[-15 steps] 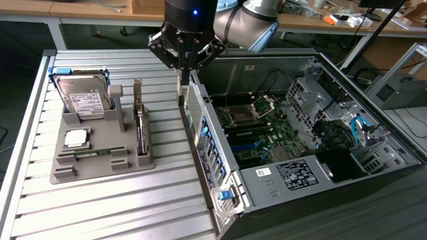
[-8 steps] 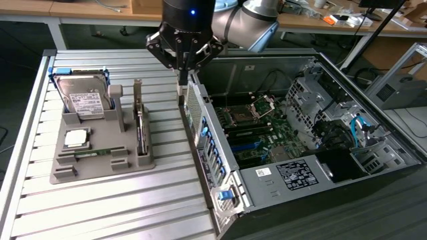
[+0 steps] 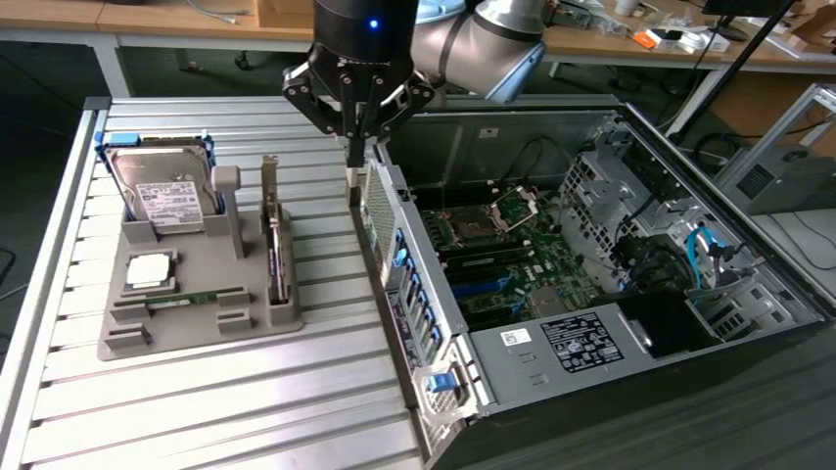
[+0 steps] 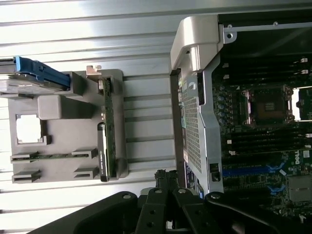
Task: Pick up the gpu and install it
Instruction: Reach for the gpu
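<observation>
The gpu [image 3: 273, 235] stands on edge as a thin strip in a slot of the grey holder [image 3: 196, 338] on the slatted table. In the wrist view the gpu [image 4: 108, 124] shows a green-brown board edge with a metal bracket at one end. My gripper [image 3: 352, 152] hangs above the gap between the holder and the open computer case [image 3: 432, 323], closer to the case's rear wall. Its dark fingers [image 4: 163, 179] are pressed together with nothing between them. It is clear of the gpu, toward the exterior view's right.
In the holder also sit a silver hard drive [image 3: 163, 191] in a blue frame, a square processor [image 3: 151, 269] and a thin memory stick [image 3: 196, 297]. The open case shows the motherboard with its empty processor socket [image 3: 487, 223], cables and a drive cage [image 3: 627, 186].
</observation>
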You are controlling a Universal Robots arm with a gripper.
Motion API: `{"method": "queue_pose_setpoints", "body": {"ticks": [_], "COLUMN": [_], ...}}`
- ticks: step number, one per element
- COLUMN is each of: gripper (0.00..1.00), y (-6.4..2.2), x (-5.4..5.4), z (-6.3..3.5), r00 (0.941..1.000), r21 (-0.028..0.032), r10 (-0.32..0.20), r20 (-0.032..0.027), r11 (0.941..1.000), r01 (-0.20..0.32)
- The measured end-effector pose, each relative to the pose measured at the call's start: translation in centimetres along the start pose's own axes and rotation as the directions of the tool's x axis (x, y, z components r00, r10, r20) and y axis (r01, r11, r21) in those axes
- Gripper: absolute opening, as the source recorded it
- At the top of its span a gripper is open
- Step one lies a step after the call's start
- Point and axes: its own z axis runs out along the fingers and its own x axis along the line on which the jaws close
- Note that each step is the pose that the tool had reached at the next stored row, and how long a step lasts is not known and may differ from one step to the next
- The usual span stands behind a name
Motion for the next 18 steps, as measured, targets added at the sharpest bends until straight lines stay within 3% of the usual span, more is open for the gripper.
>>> {"method": "queue_pose_setpoints", "body": {"ticks": [18], "gripper": [0.11], "y": [-0.05], "x": [0.67], "z": [-0.02], "r00": [1.0], "r21": [0.0001], "r10": [0.0], "r20": [0.0], "r11": [1.0], "r01": [0.0]}}
